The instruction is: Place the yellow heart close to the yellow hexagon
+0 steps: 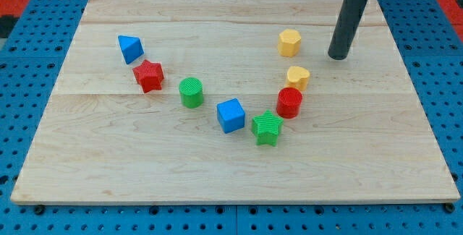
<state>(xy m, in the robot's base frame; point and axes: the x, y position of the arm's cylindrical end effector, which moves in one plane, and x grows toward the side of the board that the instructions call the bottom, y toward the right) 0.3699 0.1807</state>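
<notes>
Light-looking small yellow plastic heart (297, 77) is sitting just below the yellow plastic hexagon (289, 43), touching the red cylinder (289, 103). My tip (338, 56), holding nothing, is hovering right of the hexagon; pushing the heart's lower side seems blocked by the cylinder.

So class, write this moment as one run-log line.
tip: right of yellow hexagon block, apart | yellow heart block: below hexagon, apart, touching red cylinder block | push: not started

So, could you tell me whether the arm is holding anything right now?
Nothing is held: my tip stands clear, at the view's right of the yellow hexagon.
</notes>
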